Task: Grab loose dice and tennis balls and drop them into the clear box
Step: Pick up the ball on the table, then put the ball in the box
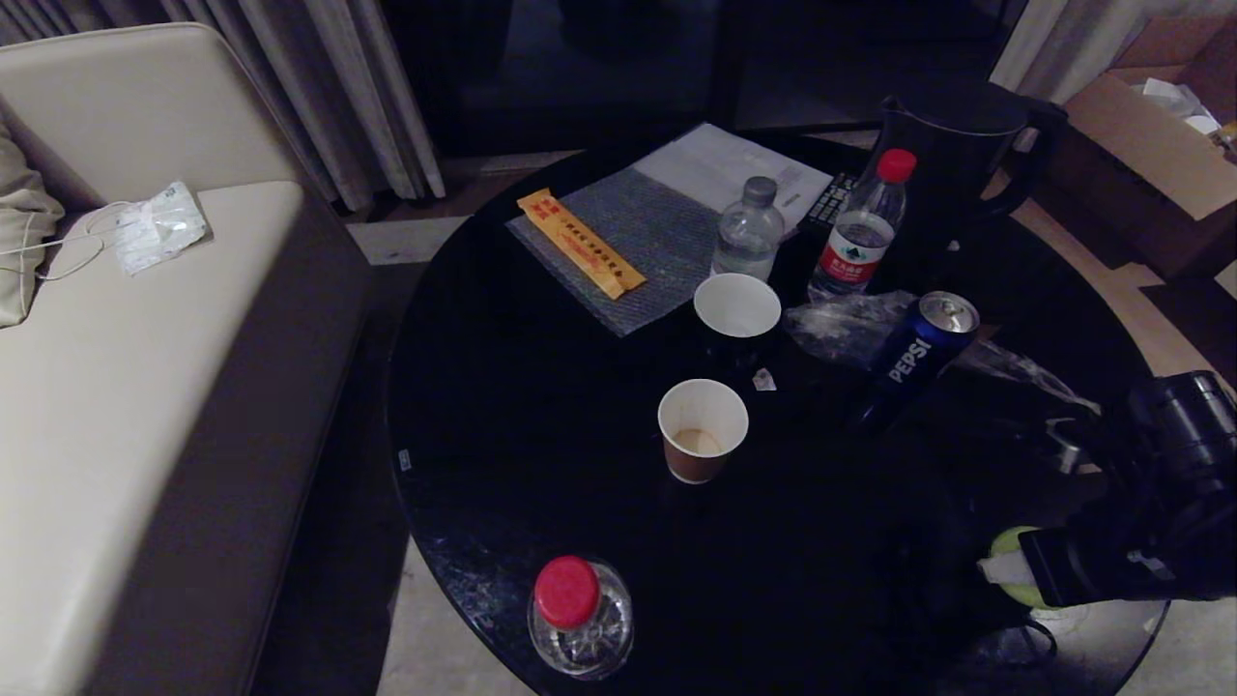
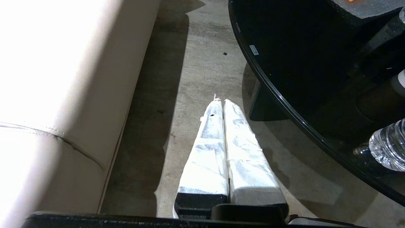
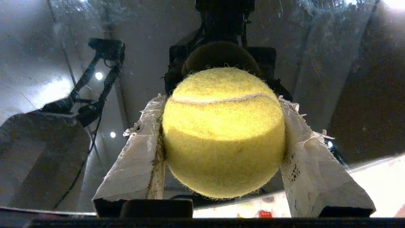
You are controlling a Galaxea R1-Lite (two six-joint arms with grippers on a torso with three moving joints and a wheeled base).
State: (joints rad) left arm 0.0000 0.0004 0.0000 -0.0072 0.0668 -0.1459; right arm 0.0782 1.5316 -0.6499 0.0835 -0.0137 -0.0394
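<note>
1. Head view: the right gripper (image 1: 1005, 570) sits at the round black table's (image 1: 541, 425) near right edge, a tennis ball (image 1: 1015, 556) between its fingers; no clear box shows, so locate it before lifting
2. Left wrist view: the left gripper (image 2: 221, 101) hangs beside the table's rim, fingers pressed together, idle
3. Right wrist view: both taped fingers (image 3: 142, 148) touch the ball's sides on the table; squeeze evenly, then lift straight up

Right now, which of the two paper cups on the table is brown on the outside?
The nearer paper cup, with brown sides and a brownish residue inside. The farther paper cup, by the grey-capped bottle, is dark outside with a clean white inside.
</note>
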